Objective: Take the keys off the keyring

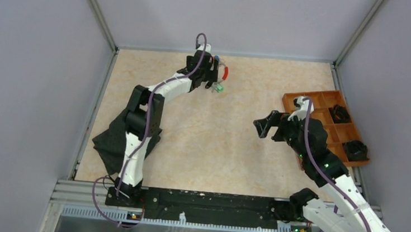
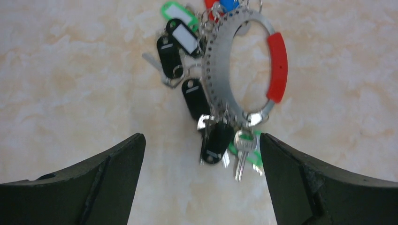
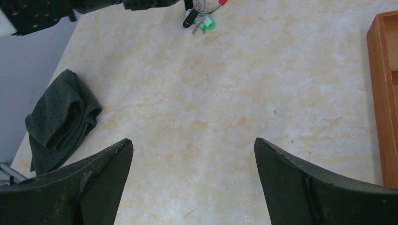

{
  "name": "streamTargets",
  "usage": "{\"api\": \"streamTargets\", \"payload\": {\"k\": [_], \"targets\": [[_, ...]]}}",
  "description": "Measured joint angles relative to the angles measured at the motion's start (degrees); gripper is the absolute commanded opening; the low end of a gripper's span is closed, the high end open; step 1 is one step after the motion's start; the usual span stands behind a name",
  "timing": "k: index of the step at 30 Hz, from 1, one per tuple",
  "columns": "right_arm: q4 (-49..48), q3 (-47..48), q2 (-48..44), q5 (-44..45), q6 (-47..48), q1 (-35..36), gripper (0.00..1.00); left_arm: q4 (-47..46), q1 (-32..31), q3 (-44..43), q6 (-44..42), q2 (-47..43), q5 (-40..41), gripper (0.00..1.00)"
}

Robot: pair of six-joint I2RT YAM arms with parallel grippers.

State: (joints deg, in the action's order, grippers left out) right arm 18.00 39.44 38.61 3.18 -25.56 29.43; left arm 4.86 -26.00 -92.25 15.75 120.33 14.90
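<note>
The keyring [image 2: 217, 70] is a grey perforated ring with a red sleeve [image 2: 278, 65]. It lies on the marble table at the far middle [image 1: 224, 73]. The keys [image 2: 241, 157] hang off it in a bunch with black and green tags, and blue and red ones at the top edge. My left gripper [image 2: 202, 138] hovers just near of the ring, open, with the lowest keys between its fingertips and nothing gripped. It appears at the far end of the table [image 1: 213, 74] in the top view. My right gripper [image 3: 193, 140] is open and empty over bare table right of centre [image 1: 266, 126], far from the keys [image 3: 199, 21].
An orange compartment tray [image 1: 312, 94] sits at the right edge with black coiled objects [image 1: 340, 112] in it; its wall [image 3: 382, 93] borders the right wrist view. A dark cloth [image 1: 112, 139] lies crumpled at the left edge by the left arm.
</note>
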Motion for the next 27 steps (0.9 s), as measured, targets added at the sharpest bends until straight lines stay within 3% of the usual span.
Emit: {"api": "streamTargets", "payload": {"k": [9, 12, 22, 27], "targets": [[3.1, 0.1, -1.1, -0.9, 0.5, 0.0, 0.99, 6.7, 0.3, -31.0, -2.2, 24.0, 2.6, 0.95], [4.1, 0.5, -1.1, -1.4, 1.0, 0.0, 0.99, 10.0, 0.1, -37.7, -2.3, 29.3, 4.5, 0.95], [4.4, 0.9, -0.9, -3.1, 1.8, 0.0, 0.99, 12.1, -2.2, -38.0, -4.1, 30.1, 11.5, 0.94], [4.2, 0.8, -0.5, -3.5, 1.8, 0.0, 0.99, 11.7, -4.9, -28.4, -4.8, 24.1, 13.0, 0.95]]}}
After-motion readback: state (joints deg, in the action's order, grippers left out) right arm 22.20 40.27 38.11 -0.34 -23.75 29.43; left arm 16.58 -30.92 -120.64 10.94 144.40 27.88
